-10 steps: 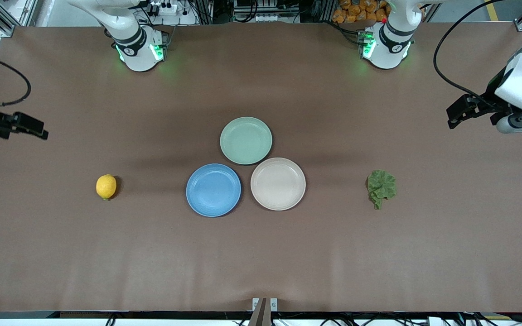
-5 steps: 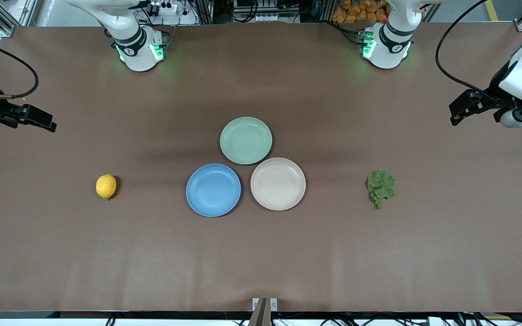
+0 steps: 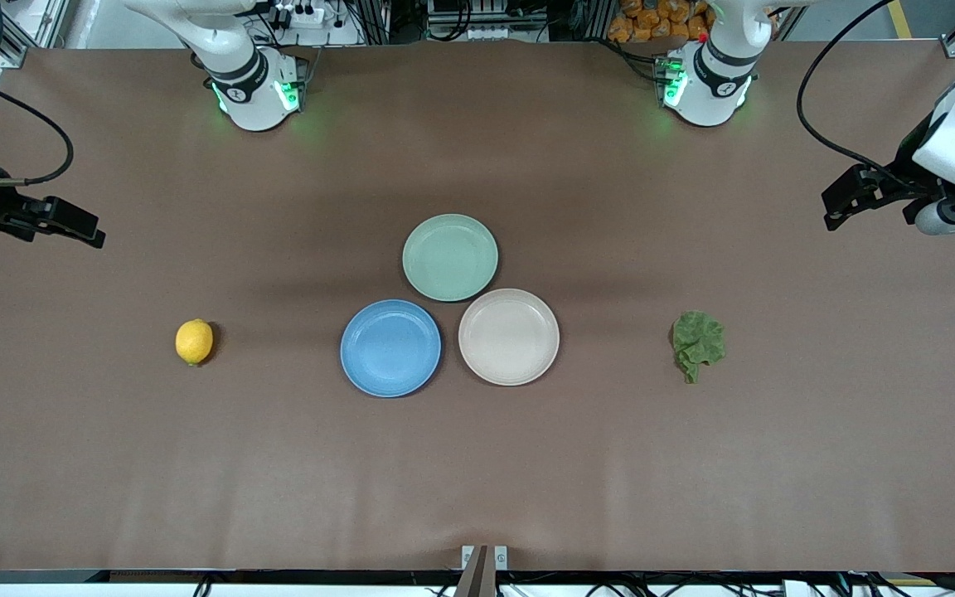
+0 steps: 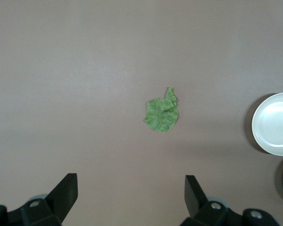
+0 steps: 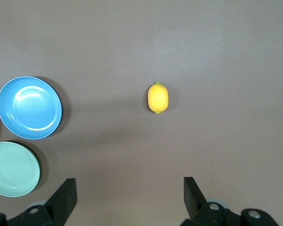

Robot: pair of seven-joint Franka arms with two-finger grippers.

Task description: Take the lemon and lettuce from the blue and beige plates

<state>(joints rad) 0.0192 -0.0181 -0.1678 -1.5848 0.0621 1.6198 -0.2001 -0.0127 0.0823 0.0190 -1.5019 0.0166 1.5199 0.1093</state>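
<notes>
The lemon (image 3: 194,342) lies on the bare table toward the right arm's end, beside the empty blue plate (image 3: 390,348). It also shows in the right wrist view (image 5: 157,98). The lettuce (image 3: 699,344) lies on the table toward the left arm's end, beside the empty beige plate (image 3: 509,337), and shows in the left wrist view (image 4: 162,114). My left gripper (image 4: 130,181) is open and empty, high over the table at its own end. My right gripper (image 5: 129,182) is open and empty, high over the opposite end.
An empty mint-green plate (image 3: 450,257) lies close to the blue and beige plates, farther from the front camera. The two arm bases (image 3: 255,91) stand along the table's back edge. The brown table (image 3: 477,464) is bare elsewhere.
Both arms' wrists have drifted slightly toward the bases' side of the table, then held nearly still. The lemon, lettuce and plates have not moved.
</notes>
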